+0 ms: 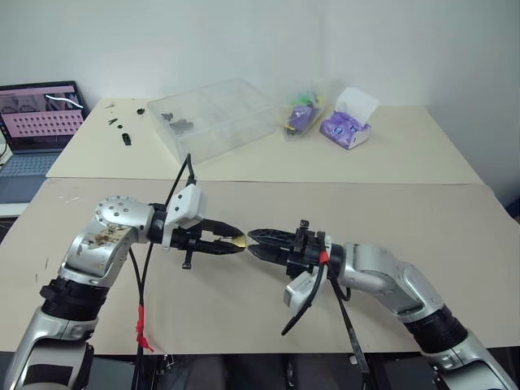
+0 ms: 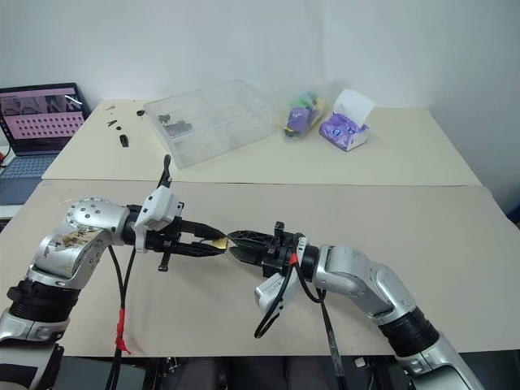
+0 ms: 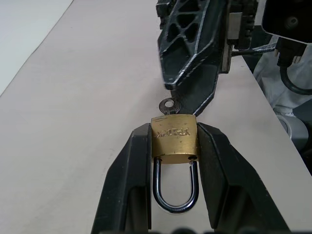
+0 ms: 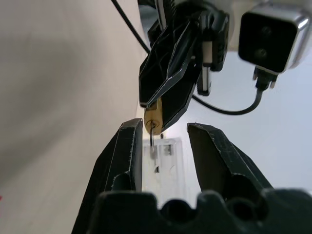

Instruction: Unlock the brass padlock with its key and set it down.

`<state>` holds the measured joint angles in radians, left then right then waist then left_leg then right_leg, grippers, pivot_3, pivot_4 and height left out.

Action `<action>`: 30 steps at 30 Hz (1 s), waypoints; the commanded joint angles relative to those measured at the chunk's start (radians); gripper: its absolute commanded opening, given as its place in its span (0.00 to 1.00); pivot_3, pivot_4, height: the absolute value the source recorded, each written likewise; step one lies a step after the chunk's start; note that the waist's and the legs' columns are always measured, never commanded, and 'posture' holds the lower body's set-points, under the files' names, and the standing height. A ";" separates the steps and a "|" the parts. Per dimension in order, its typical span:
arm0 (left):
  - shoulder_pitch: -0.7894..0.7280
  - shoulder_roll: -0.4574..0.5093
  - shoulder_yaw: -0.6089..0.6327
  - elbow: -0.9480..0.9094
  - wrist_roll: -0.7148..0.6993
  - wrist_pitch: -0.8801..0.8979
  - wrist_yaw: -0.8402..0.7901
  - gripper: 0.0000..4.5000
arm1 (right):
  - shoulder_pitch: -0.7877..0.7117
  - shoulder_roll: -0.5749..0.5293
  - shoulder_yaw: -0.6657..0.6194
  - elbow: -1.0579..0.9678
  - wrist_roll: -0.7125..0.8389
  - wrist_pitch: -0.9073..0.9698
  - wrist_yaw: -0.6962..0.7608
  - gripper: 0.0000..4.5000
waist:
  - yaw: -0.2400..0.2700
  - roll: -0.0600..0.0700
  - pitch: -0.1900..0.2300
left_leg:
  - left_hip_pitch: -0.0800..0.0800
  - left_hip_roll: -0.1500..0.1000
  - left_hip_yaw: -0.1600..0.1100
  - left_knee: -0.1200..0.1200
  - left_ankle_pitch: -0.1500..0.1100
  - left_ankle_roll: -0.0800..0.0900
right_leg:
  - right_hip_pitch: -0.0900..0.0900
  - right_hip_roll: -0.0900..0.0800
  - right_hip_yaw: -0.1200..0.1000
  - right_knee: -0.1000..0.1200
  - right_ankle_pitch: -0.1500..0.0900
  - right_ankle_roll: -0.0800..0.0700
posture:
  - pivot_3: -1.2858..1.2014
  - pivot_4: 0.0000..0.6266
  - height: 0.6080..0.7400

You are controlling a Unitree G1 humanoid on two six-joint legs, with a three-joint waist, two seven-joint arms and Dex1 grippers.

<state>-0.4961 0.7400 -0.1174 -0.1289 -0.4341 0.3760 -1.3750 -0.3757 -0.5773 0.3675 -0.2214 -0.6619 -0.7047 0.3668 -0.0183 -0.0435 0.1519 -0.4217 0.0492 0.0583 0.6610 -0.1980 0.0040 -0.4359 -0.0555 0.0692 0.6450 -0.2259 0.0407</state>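
White wall (image 1: 244, 41), two beige tables (image 1: 406, 154), laptop (image 1: 36, 122)

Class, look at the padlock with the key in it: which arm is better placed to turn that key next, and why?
Probably the right. The left end effector is clamped on the brass padlock; the right end effector is open, with the key between its fingers.

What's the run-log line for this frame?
left gripper: shut on brass padlock | key: in lock | right gripper: open, off key
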 commanded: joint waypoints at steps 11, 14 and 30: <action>-0.005 -0.002 0.009 -0.043 -0.022 -0.001 -0.001 0.18 | -0.042 0.043 -0.005 0.004 -0.054 -0.031 -0.037 0.42 | 0.000 0.000 0.000 | 0.000 0.000 0.000 0.000 0.000 0.000 | 0.000 0.000 0.000 0.000 0.000 -0.001 | 0.52 0.24 1.00; -0.004 -0.002 0.009 -0.044 -0.022 -0.001 0.001 0.18 | -0.046 0.045 -0.003 0.008 -0.055 -0.030 -0.035 0.42 | 0.000 0.000 0.000 | 0.000 0.000 0.000 0.000 0.000 0.000 | 0.000 0.000 0.000 0.000 0.001 -0.001 | 0.52 0.24 1.00; -0.010 -0.004 0.004 -0.044 -0.026 -0.001 0.012 0.18 | -0.051 0.063 -0.006 0.004 -0.063 -0.008 -0.019 0.02 | 0.000 0.000 0.000 | 0.000 0.000 0.000 0.000 0.000 0.000 | 0.000 0.000 0.000 0.000 0.001 -0.002 | 0.52 0.24 1.00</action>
<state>-0.4956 0.7389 -0.1126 -0.1409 -0.4558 0.3831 -1.3650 -0.4078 -0.5280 0.3781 -0.1836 -0.7428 -0.7214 0.3612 -0.0185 -0.0435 0.1519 -0.4216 0.0492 0.0583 0.6610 -0.1980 0.0041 -0.4358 -0.0555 0.0692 0.6451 -0.2252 0.0392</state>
